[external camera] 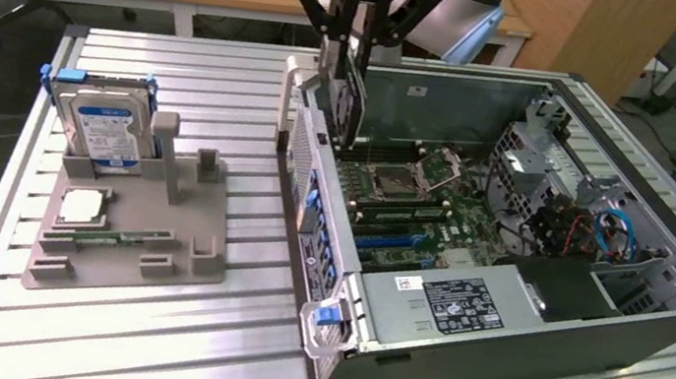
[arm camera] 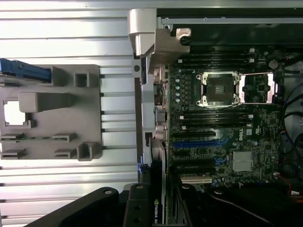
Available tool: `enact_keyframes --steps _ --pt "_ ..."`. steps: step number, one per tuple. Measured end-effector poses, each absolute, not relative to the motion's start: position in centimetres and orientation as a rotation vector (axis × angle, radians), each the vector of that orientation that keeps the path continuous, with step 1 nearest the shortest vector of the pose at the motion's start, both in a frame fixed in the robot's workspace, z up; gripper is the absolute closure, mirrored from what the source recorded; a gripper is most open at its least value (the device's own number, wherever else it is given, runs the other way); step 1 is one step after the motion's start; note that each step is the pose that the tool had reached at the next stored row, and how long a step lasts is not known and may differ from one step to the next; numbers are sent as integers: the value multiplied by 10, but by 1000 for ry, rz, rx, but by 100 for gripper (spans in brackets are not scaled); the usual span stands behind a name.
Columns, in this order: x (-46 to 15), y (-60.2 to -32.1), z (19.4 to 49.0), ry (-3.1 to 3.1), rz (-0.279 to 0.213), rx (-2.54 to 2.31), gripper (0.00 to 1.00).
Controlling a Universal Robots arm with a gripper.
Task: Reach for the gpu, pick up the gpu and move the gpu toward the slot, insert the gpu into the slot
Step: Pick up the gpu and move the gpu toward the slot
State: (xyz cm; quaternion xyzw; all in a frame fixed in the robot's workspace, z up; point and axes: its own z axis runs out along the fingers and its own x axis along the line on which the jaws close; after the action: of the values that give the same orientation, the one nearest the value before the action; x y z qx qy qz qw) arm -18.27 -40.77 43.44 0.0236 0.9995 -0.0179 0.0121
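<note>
Fingers (external camera: 326,14) pinch thin flat dark gpu (external camera: 352,102) above grey metal case (external camera: 518,324).

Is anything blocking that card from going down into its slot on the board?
Nothing visible does. The end effector holds the gpu upright over the open case, beside its rear wall; the blue slots below lie bare.

the gpu (arm camera: 155,213) carries a green logo and "qu".

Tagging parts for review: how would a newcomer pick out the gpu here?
Find the open computer case on the slatted table. Above its perforated wall, the gripper holds the gpu upright: a thin dark card with a silvery end bracket, unlike the blue-labelled hard drive.
</note>
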Motion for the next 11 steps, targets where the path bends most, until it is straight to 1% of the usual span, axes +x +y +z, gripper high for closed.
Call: enact_keyframes --steps 11 --pt "-167 -408 434 3116 -56 74 75"
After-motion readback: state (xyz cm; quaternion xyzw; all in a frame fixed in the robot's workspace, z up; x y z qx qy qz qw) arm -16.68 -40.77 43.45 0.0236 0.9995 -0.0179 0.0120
